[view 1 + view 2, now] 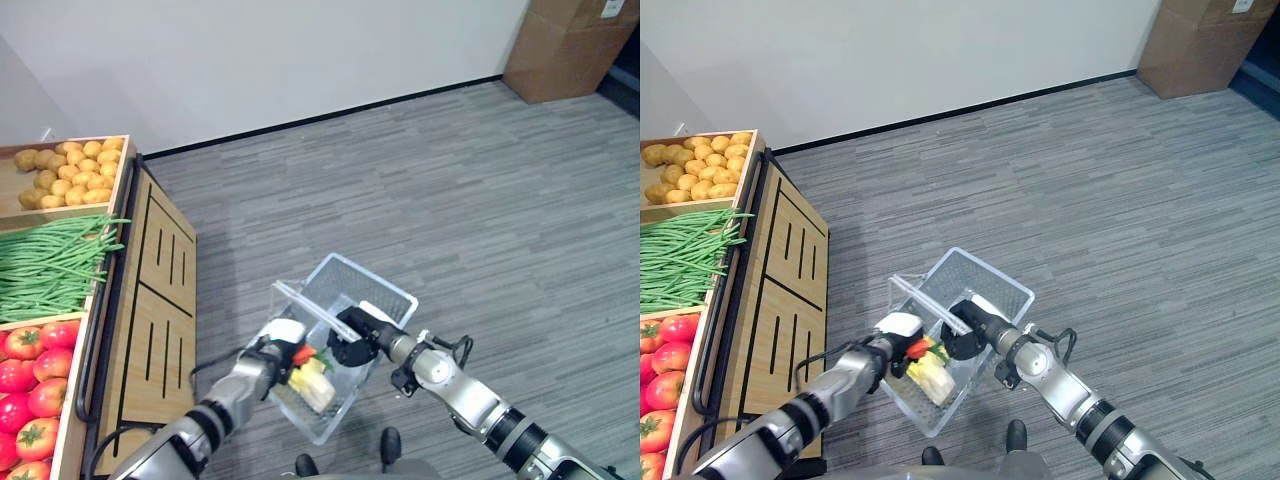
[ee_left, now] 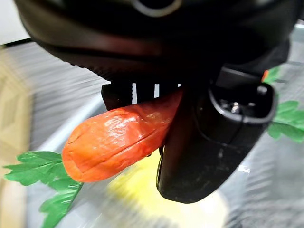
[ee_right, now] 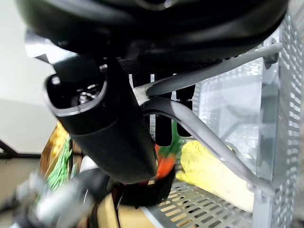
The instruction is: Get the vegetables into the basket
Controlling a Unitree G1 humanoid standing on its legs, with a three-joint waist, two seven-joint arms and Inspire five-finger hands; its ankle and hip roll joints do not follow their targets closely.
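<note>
1. A grey striped carpet floor runs to a white wall, with a cardboard box in the far corner.
2. On the robot's left stands a wooden stand with 3 bins: potatoes farthest, green beans in the middle, tomatoes nearest.
3. A wire basket is held above the floor between the 2 arms, tilted.
4. The right hand has its fingers curled round the basket's grey handles; the right wrist view shows both bars passing under the fingers, so it is gripping them.
5. The left hand reaches over the basket's near-left rim. Its fingers and thumb are pinched on an orange carrot, whose blunt end sticks out past the thumb.
6. The carrot is inside the basket's opening, just above the things already lying there: a pale yellow vegetable, possibly corn, though the view is too poor to be sure, and green leaves.
7. The 2 hands are close together, the carrot between them.
</note>
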